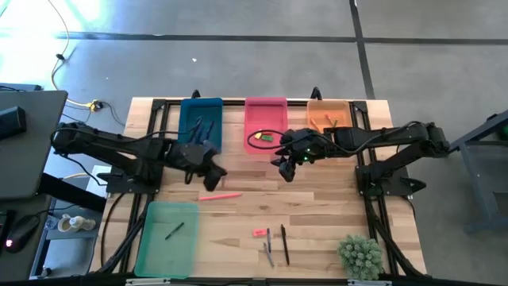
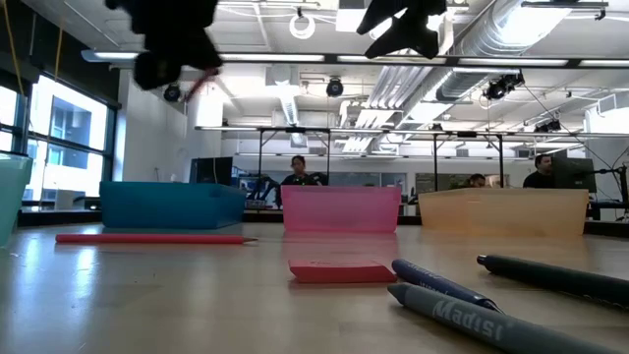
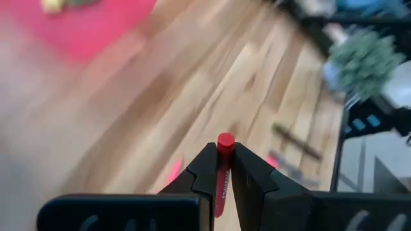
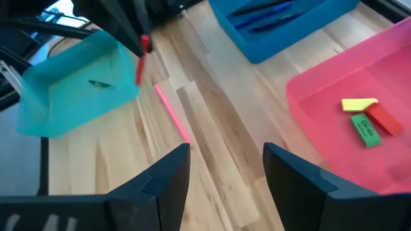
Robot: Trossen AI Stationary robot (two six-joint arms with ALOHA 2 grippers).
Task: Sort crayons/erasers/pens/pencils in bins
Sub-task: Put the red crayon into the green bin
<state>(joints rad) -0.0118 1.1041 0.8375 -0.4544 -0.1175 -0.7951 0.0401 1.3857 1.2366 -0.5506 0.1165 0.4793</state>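
A grey and a dark blue pen lie nearest the low camera on the wooden table, one printed with lettering that the overhead view cannot resolve, with a flat pink eraser just to their left. The left wrist view shows the left gripper clamped together on a red crayon, its round tip standing up between the fingers; from above that gripper hangs just near of the blue bin. The right wrist view shows the right gripper with its fingers well apart and nothing between them, above the table just beside the pink bin.

Inside the blue bin lie several dark and blue pens. Three erasers sit in the pink bin, yellow, green and red, touching one another. Small sticks lie in the orange bin, but what kind I cannot tell. On the near left, the light green bin holds one dark stick. A red-pink pencil lies on the bare table between the blue and green bins. At the near right corner stands a small green plant. People show far behind the table in the low view.
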